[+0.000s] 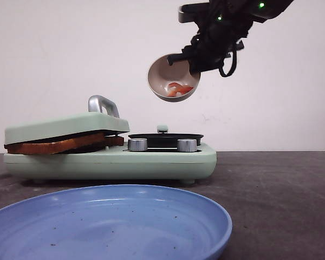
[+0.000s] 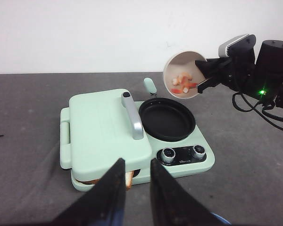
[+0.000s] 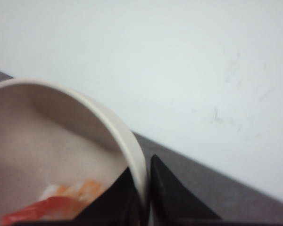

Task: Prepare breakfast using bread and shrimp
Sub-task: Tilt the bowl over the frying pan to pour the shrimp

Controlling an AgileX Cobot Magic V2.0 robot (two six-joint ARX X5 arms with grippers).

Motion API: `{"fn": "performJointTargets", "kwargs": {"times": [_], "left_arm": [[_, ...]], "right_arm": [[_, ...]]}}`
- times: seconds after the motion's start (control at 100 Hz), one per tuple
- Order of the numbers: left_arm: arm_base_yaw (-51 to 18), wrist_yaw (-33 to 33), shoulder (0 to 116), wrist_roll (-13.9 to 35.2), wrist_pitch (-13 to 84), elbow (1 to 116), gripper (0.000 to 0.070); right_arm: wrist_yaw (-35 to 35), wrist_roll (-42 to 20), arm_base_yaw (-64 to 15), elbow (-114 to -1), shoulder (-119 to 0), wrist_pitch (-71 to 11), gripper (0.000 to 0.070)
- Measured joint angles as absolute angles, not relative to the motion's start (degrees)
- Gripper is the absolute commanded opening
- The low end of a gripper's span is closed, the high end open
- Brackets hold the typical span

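1. Front view: the right gripper (image 1: 197, 57) pinches the rim of the beige bowl (image 1: 172, 78), tilted so the shrimp (image 1: 179, 89) slide toward its lower lip, high above the black pan (image 1: 166, 139); the bread (image 1: 59, 144) is clamped under the green lid (image 1: 65, 127), below and well to the side of these fingers

2. Left wrist view: the left gripper (image 2: 137, 183) hangs empty, fingers narrowly parted, well back from the sandwich maker (image 2: 132, 141), clear of the pouring

3. Right wrist view: fingers (image 3: 172, 193) straddle the bowl wall, shrimp inside beside them
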State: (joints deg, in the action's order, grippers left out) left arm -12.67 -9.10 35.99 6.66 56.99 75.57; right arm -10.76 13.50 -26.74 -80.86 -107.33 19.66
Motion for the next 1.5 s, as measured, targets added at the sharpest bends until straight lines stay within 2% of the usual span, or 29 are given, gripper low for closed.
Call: {"fn": "performJointTargets", "kwargs": {"times": [0.22, 0.41, 0.9, 1.22, 1.5], "left_arm": [[-12.7, -9.1, 36.0, 6.5, 57.2, 75.6, 0.0], [-12.7, -9.1, 36.0, 6.5, 57.7, 75.6, 0.0], [-12.7, -9.1, 36.0, 6.3, 57.7, 75.6, 0.0], [-12.7, -9.1, 36.0, 4.0, 57.7, 75.6, 0.0], [-12.7, -9.1, 36.0, 3.9, 57.7, 75.6, 0.0]], "right_arm": [[-13.1, 20.9, -28.2, -80.9, -107.3, 20.3, 0.0001], [-15.0, 25.2, -28.9, -80.9, -107.3, 24.3, 0.0001], [-17.5, 35.8, -30.8, -80.9, -107.3, 26.5, 0.0001], [-17.9, 39.8, -31.4, -80.9, -107.3, 26.7, 0.0001], [-18.1, 42.4, -31.4, -80.9, -107.3, 29.9, 0.0001]]}}
